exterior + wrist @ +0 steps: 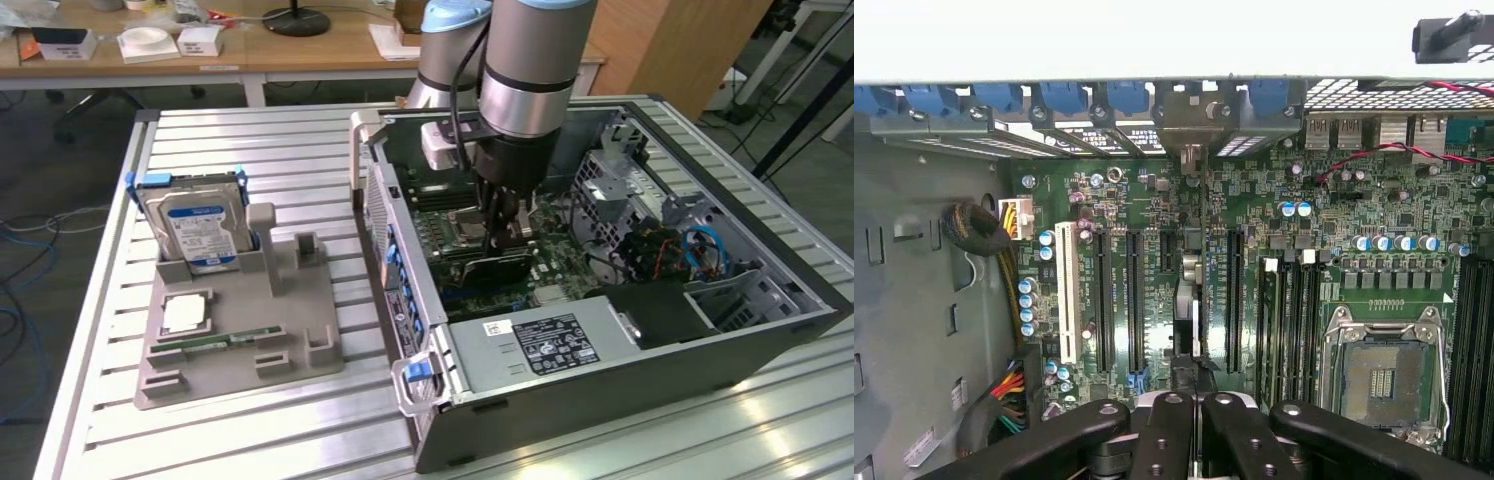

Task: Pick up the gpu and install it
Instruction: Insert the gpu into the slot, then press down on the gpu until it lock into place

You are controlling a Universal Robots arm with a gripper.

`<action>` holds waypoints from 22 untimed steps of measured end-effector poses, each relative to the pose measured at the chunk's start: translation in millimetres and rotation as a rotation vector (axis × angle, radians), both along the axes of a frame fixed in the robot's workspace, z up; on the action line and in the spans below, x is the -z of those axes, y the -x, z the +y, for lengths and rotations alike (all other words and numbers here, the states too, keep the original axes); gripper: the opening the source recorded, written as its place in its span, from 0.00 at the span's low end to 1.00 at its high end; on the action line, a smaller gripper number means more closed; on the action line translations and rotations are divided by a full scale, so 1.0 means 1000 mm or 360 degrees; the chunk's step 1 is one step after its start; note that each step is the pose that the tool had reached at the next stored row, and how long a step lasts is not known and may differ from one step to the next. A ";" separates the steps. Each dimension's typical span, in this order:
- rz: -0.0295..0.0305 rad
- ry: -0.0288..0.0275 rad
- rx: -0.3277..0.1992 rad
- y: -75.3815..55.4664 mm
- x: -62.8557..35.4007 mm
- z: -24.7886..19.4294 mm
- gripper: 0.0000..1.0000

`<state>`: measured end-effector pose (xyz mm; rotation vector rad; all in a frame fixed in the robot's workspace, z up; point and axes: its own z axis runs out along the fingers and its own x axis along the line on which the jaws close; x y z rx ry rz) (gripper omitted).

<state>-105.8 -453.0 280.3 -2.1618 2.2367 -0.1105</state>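
A big table of silver metal slats [267, 150] is seen, and on it a large black computer case [641, 390] is laid on its side with the side panel off. Inside it a wide green circuit board [1144, 200] is shown, with long black slots and a silver square socket [1384, 375].

Over the case a thick silver and grey robot arm [527, 75] is hung, reaching down into the open box. On the exterior view's left, a grey plastic holder tray [234, 330] is set on the table. A boxy silver hard drive with a blue and white label [200, 230] is stood up in it, and a flat silver chip [184, 313] and a narrow green memory stick [214, 343] are laid lower down.

The black gripper [1189, 415] is closed tight on the thin dark gpu card [1188, 300] — the card is held on its edge, straight up, in line with a slot in the middle of the board, its end pointed at the silver bracket wall [1194, 115] — whether it is pushed fully in cannot be told.
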 end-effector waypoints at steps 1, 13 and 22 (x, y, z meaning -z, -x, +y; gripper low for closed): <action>0.00001 0.00000 0.0000 0.000 0.0000 0.0000 0.11; 0.00000 -0.00010 0.0000 0.000 0.0026 0.0000 0.11; 0.00003 -0.00007 0.0006 0.000 0.0142 0.0033 0.11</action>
